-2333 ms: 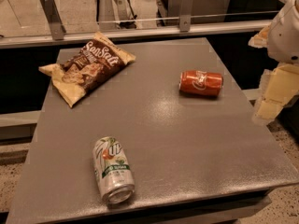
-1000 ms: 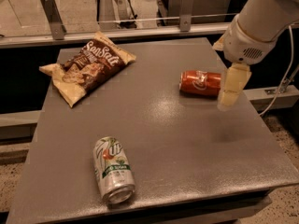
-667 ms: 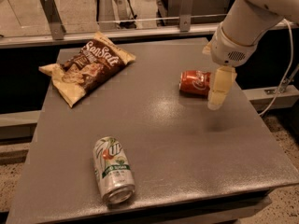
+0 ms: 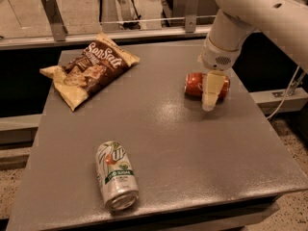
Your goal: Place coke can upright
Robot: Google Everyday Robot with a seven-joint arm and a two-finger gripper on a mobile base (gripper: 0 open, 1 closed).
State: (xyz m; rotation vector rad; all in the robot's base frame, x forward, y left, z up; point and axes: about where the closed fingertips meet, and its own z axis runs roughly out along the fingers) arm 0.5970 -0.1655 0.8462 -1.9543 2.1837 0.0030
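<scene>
Our gripper [image 4: 210, 100] hangs low over the right-hand part of the grey table [image 4: 168, 143], pointing down from the white arm [image 4: 250, 13] that comes in from the upper right corner. Its cream-coloured tip crosses in front of the coke can [image 4: 194, 84], and the gripper is released, but from this view we cannot tell whether it touches the can or merely sits in front of it. The coke can lies on its side near the right edge of the table, its length running left to right, with red showing on both sides of the gripper. It is not upright. Towards the far left corner we see a brown and tan chip bag [image 4: 89, 71] lying flat, well apart from the coke can. Near the front edge, left of centre, a silver-and-green 7up can [image 4: 115, 174] also lies on its side, one end turned towards the camera. Behind the table runs a metal rail [image 4: 144, 19] with upright posts, and a pale cable [image 4: 288, 93] hangs beside the table on the right, over a speckled floor [image 4: 298, 211].
</scene>
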